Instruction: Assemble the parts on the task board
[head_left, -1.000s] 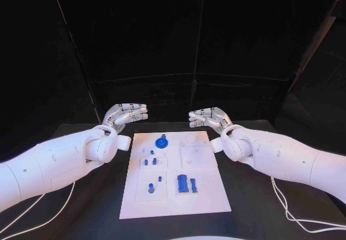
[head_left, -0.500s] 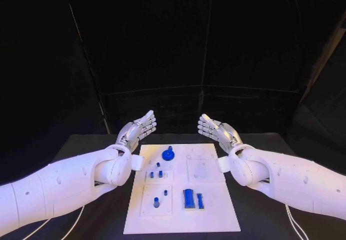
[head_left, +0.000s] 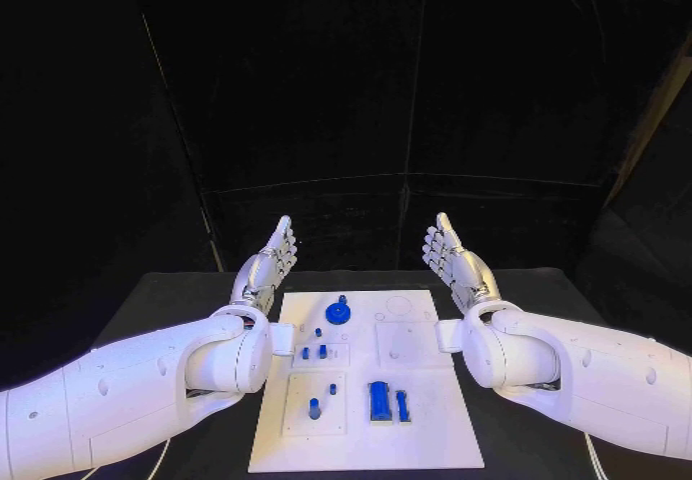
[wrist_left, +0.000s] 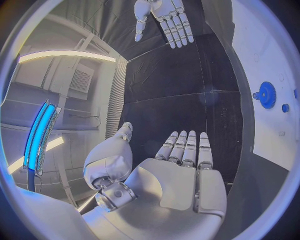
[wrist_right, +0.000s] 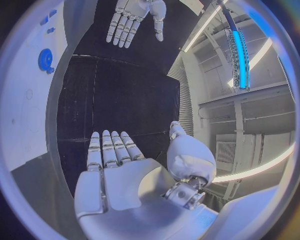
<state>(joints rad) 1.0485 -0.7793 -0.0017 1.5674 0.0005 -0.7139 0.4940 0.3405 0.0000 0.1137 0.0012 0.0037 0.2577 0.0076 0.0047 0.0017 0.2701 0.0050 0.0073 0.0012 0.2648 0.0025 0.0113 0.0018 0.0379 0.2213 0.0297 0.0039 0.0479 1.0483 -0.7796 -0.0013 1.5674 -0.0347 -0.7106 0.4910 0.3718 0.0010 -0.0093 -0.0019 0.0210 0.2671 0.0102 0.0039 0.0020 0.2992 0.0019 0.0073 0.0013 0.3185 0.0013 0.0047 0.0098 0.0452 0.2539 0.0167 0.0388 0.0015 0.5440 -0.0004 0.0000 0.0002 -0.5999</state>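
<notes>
The white task board (head_left: 433, 420) lies in the middle of the black table. On it stand a round blue gear (head_left: 338, 312), small blue pegs (head_left: 313, 351), one longer peg (head_left: 313, 407) and two blue blocks (head_left: 379, 398). My left hand (head_left: 273, 255) is raised at the board's far left corner, fingers straight and apart, holding nothing. My right hand (head_left: 453, 258) mirrors it at the far right corner, also flat and empty. The left wrist view shows my left hand (wrist_left: 181, 175), the right hand (wrist_left: 164, 20) beyond it and the gear (wrist_left: 267, 94). In the right wrist view lie my right hand (wrist_right: 115, 170), the left hand (wrist_right: 132, 19) and the gear (wrist_right: 45, 60).
Black table (head_left: 173, 300) surface runs along both sides of the board and beyond its far edge. Both white forearms flank the board's long edges. A dark curtain backs the table.
Both hands have opened from curled to flat with straight fingers and turned palm to palm. The head camera has tilted, so the whole scene sits lower.
</notes>
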